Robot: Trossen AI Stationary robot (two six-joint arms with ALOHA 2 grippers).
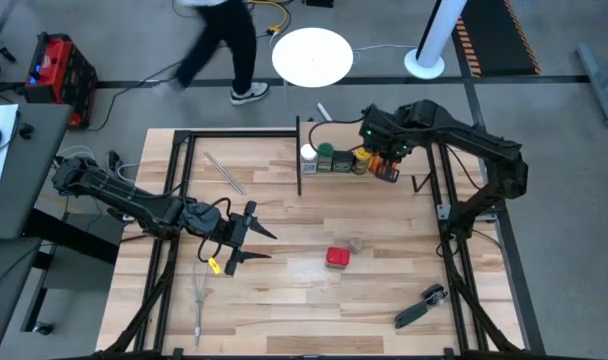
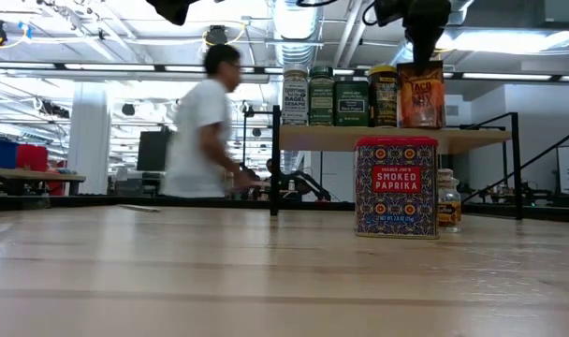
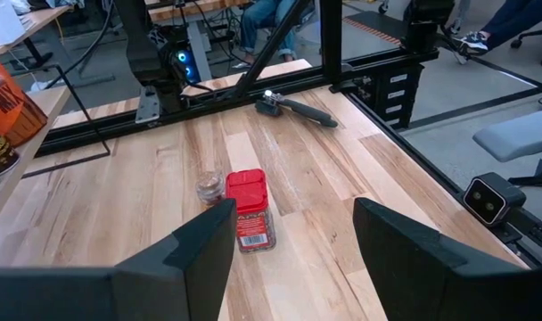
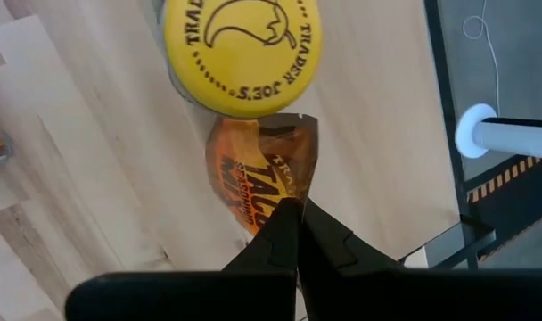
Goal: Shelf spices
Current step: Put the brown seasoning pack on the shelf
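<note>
The right claw (image 4: 298,234) is seen pinched fully together on the top edge of an orange taco-mix packet (image 4: 264,183), which is held upright at the right end of the shelf (image 2: 387,138), just beside a yellow-capped jar (image 4: 242,43). On the shelf board a row is formed by a white-capped jar (image 2: 295,96), a green-capped jar (image 2: 321,95), a dark square tin (image 2: 351,101), the yellow-capped jar and the packet. The left claw (image 1: 246,237) is held over the wooden surface (image 1: 284,290), well apart from the shelf, its fingers spread wide with nothing gripped. Ahead of it a red paprika tin (image 3: 250,209) is left on the surface, with a small clear jar (image 3: 211,188) just beside it. A person (image 2: 202,131) is seen beyond the surface.
</note>
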